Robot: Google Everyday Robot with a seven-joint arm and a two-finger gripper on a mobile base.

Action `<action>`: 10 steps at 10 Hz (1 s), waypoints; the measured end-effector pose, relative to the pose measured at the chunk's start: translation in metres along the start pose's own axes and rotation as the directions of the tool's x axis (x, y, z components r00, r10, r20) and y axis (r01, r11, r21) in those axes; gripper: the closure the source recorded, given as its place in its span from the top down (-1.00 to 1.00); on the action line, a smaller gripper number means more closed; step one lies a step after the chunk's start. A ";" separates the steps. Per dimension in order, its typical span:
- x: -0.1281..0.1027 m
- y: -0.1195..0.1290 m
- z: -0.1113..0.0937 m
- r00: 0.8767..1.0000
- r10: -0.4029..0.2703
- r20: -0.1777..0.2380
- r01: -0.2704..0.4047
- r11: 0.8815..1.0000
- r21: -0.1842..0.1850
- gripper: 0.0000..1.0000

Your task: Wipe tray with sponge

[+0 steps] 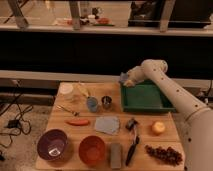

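We're seeing the gripper (pixel 127 81) hanging at the far left corner of the tray (pixel 147 107), above the rim, with the arm (pixel 167 86) reaching in from the right of the view. It's clenching the sponge (pixel 123 77). The pale blue block is sticking out of the gripper on the side away from the tray, and it looks clear of both tray and table (pixel 150 139), though the view is too soft there to be sure.

The tray is lying just below the gripper, stretching away toward the arm's side, with its green floor bare.

Below the gripper and nearer the camera, a metal cup (pixel 106 102) and a blue cup (pixel 92 104) are standing side by side, just off the tray's left edge. Further toward the camera we're seeing the grey-blue cloth (pixel 107 125) lying flat, with a black brush (pixel 132 142) beside it. The purple bowl (pixel 52 144), red bowl (pixel 92 149) and grey-brown block (pixel 116 155) are sitting along the near edge, well apart from the gripper. The grapes (pixel 164 154) and a yellow fruit (pixel 158 128) are lying nearer the camera than the tray.
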 end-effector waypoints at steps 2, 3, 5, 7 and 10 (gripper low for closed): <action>0.020 -0.009 -0.005 0.999 0.030 -0.029 -0.029 0.999 0.022 -1.00; 0.031 -0.013 -0.006 0.997 0.049 -0.051 -0.048 0.998 0.034 -1.00; 0.040 -0.016 -0.003 0.995 0.071 -0.074 -0.068 0.997 0.036 -1.00; 0.055 -0.015 0.003 0.990 0.086 -0.110 -0.084 0.996 0.020 -1.00; 0.058 -0.011 0.007 0.989 0.088 -0.119 -0.088 0.996 0.004 -1.00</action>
